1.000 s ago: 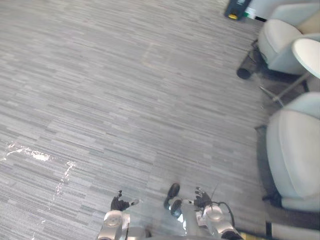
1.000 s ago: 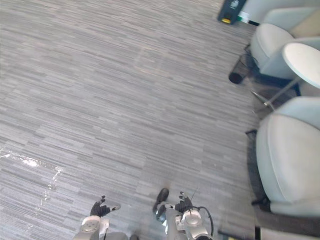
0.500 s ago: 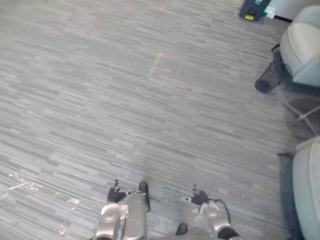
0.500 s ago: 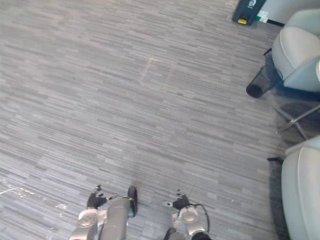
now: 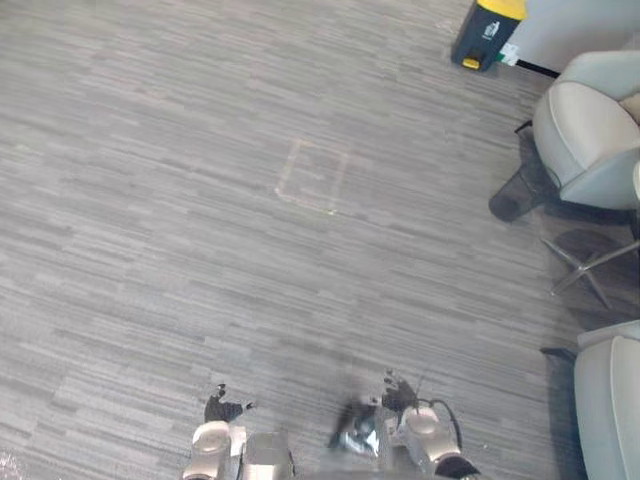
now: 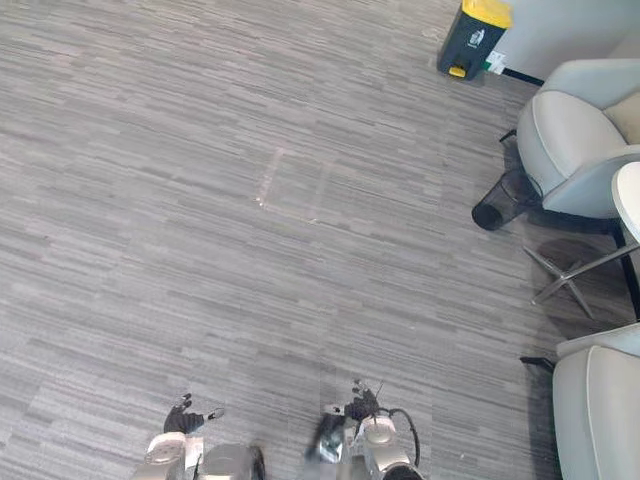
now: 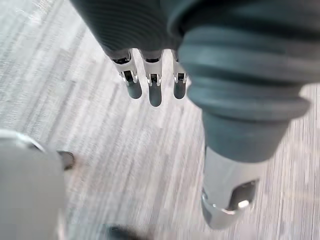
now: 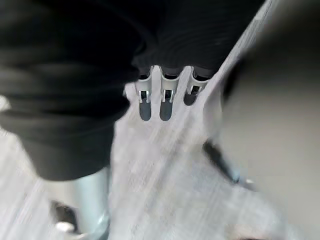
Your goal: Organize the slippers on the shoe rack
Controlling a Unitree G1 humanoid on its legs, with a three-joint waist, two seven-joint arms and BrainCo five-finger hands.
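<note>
Both hands low over grey carpet, nothing gripped

The left hand (image 5: 218, 407) and right hand (image 5: 398, 390) are seen loose, fingers (image 7: 154, 94) straight above the carpet (image 5: 200, 200), with nothing pinched by either. A taped square (image 5: 312, 177) is marked out on the floor ahead. Off to the right, well apart from the hands, a pale chair (image 5: 585, 135) is parked with a black mesh basket (image 5: 513, 197) just beside it. A round table (image 6: 630, 200) is set between it and a nearer chair (image 5: 612, 400). A yellow-lidded bin (image 5: 485, 32) is placed by the far wall.
</note>
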